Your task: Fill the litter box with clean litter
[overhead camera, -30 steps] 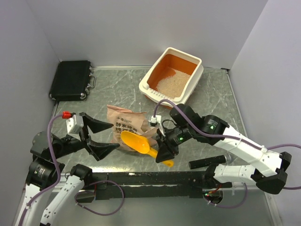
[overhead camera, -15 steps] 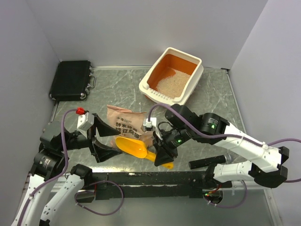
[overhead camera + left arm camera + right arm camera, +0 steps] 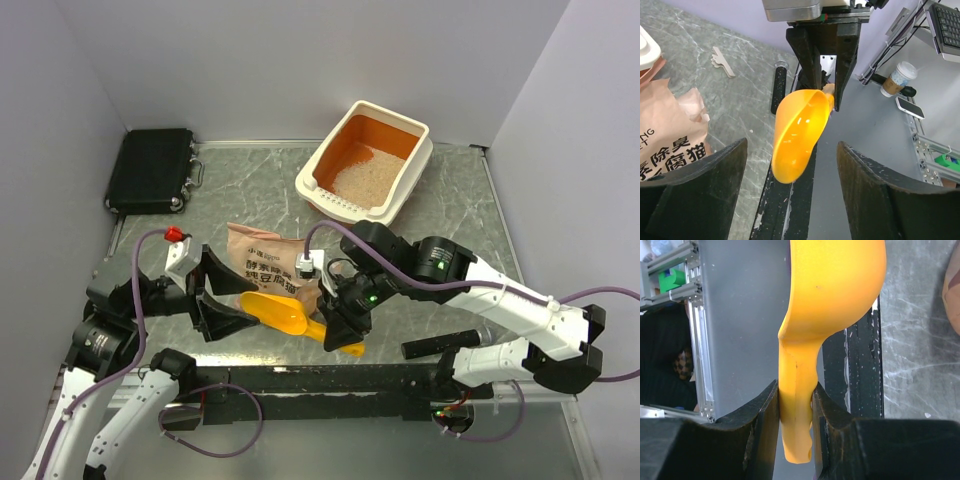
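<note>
1. The right pincer (image 3: pixel 343 330) is clamped on the handle of the yellow scoop (image 3: pixel 275 312). The scoop's empty bowl hangs at the near edge of the bag (image 3: pixel 268 262).
2. The left pincer (image 3: pixel 228 296) gapes wide just left of the bag, holding nothing.
3. This looks like a regrip: the left pincer must next close on the scoop's bowl.
4. The litter box (image 3: pixel 345 204) stands well beyond the bag, clean litter (image 3: pixel 362 172) partly covering its floor.
5. A black case (image 3: pixel 152 168) lies on the tabletop (image 3: pixel 450 210), far left of the bag and no obstacle.
</note>
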`<state>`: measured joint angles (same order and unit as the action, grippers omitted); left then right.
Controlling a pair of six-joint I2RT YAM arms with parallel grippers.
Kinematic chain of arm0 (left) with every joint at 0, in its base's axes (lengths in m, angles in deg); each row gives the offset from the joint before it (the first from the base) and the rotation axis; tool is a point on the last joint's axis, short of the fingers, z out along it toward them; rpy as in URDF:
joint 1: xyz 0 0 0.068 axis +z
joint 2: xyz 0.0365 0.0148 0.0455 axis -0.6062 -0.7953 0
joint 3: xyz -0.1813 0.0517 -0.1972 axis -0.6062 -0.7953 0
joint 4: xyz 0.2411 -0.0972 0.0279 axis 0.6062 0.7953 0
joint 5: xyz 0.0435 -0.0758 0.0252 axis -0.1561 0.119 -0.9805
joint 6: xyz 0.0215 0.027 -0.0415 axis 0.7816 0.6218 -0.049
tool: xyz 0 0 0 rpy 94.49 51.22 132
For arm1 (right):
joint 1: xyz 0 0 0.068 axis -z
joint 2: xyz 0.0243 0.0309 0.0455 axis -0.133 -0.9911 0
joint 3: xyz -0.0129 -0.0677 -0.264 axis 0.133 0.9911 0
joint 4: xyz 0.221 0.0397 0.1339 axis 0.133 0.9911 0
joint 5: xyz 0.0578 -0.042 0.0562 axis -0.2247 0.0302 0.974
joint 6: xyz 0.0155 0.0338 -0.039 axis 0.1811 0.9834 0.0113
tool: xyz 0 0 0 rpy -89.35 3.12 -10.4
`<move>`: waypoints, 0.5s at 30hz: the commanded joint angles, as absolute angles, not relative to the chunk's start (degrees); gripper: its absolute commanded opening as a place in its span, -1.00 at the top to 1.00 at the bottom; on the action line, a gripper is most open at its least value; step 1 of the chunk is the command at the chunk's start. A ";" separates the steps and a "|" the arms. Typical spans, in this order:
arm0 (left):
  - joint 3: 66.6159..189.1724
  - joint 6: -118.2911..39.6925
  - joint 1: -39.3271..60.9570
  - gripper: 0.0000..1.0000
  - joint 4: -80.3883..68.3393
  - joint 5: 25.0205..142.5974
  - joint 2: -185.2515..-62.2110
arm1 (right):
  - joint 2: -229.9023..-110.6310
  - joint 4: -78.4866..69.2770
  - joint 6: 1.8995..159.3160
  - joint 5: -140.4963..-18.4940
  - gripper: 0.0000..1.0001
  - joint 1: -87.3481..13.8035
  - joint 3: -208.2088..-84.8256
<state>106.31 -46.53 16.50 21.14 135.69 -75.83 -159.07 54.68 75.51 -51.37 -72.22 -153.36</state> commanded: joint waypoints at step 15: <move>105.74 -47.40 16.04 0.98 18.84 136.72 -76.72 | -161.08 54.48 75.38 -53.21 1.00 -74.88 -159.39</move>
<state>106.09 -46.53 16.50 20.70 134.90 -77.06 -160.87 55.09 76.25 -52.55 -74.23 -155.90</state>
